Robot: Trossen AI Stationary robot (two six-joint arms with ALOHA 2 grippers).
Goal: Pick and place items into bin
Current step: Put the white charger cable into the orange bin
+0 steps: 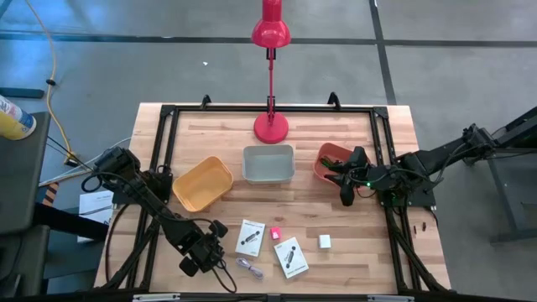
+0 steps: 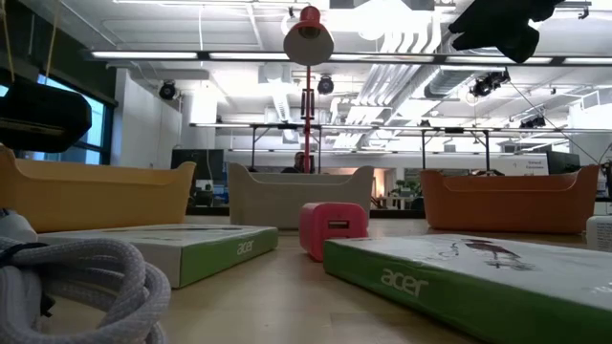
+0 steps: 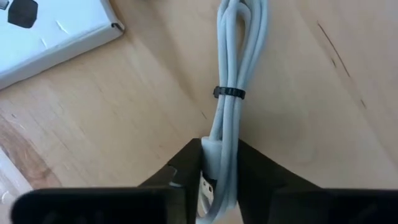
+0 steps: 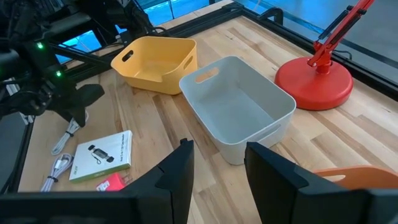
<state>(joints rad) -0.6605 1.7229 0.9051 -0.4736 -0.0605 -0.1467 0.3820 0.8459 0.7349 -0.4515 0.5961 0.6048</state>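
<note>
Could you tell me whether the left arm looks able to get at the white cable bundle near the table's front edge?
Probably yes: the left hand is already down on the white cable bundle, its fingers closed on either side of it, with nothing in between.

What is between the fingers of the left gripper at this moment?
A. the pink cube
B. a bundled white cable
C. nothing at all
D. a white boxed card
B: in the left wrist view the left gripper has its two dark fingers closed around the bundled white cable, which lies on the wooden table.
</note>
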